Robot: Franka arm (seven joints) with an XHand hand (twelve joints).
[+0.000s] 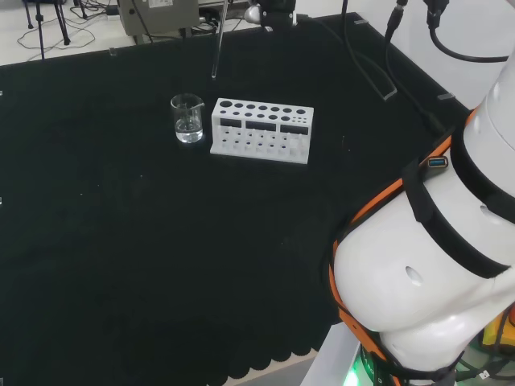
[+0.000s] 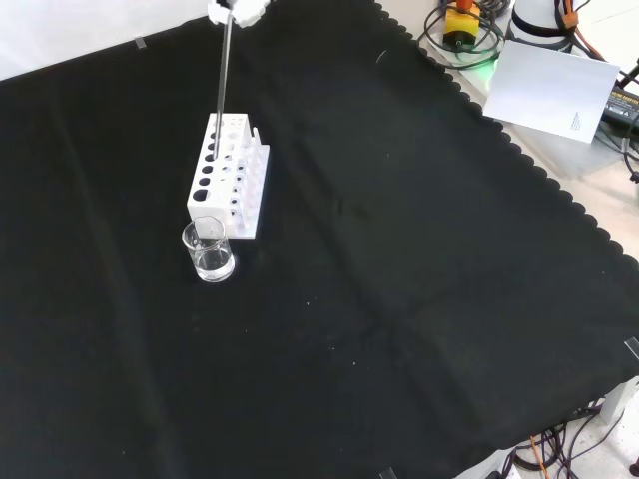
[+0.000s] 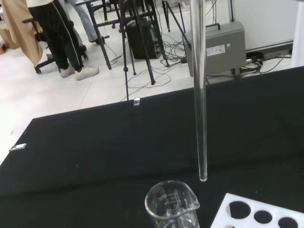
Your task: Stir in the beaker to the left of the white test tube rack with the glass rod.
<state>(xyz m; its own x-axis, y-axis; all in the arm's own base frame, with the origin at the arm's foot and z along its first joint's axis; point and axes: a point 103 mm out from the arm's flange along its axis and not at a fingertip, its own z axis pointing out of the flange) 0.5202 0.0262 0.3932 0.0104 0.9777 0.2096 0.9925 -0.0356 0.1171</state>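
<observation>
A small clear glass beaker (image 1: pixel 187 118) stands on the black cloth just left of the white test tube rack (image 1: pixel 261 131) in the head view; a little clear liquid seems to lie in it. In the front view the beaker (image 2: pixel 210 251) stands nearer than the rack (image 2: pixel 230 175). The hand (image 2: pixel 238 10) is at the top edge, shut on a long glass rod (image 2: pixel 222 80) that hangs almost upright. The rod (image 1: pixel 216 44) ends in the air over the rack. In the wrist view the rod (image 3: pixel 202 95) has its tip above and just beside the rim of the beaker (image 3: pixel 173 204), near the rack (image 3: pixel 256 211).
The arm's white links (image 1: pixel 434 265) stand at the right of the head view. A grey box (image 1: pixel 157 14) and cables lie beyond the cloth's far edge. A white sheet of paper (image 2: pixel 554 85) lies off the cloth in the front view.
</observation>
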